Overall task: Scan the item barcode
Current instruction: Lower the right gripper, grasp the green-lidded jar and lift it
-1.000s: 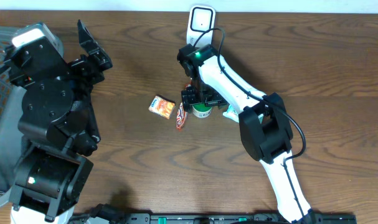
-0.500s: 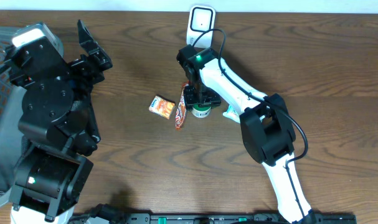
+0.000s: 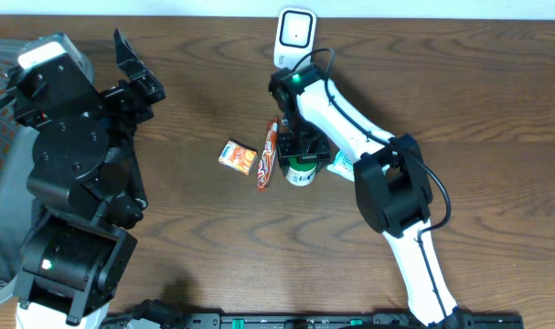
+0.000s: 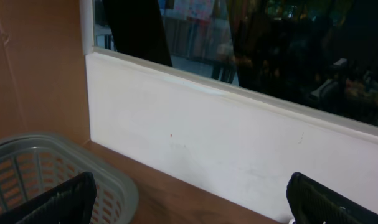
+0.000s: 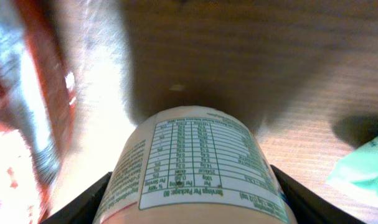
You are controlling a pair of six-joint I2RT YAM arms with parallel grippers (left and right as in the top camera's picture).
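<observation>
- Evidently the right end effector [image 3: 300, 155] pinches the white bottle [image 5: 201, 165] across its sides, printed face toward the wrist camera; gripping the sides likely leaves the barcode uncovered;
- the bottle is at mid-tabletop [image 3: 460, 82], just beside the red wrapper [image 3: 269, 153], whether lifted or resting I cannot tell; the scanner [image 3: 295, 32] stands at the far edge, probably its destination;
- the left end effector [image 4: 189, 186] is spread wide and holds nothing; it is parked near the basket [image 4: 45, 162], out of the way.

scanner [image 3: 295, 32]: far edge of table [image 3: 478, 100], centre | bottle [image 3: 300, 172]: before scanner, between right gripper [image 5: 190, 208] fingers | snack bar [image 3: 269, 155]: just left of bottle | small box [image 3: 238, 156]: left of bar | packet [image 3: 343, 165]: right of bottle
</observation>
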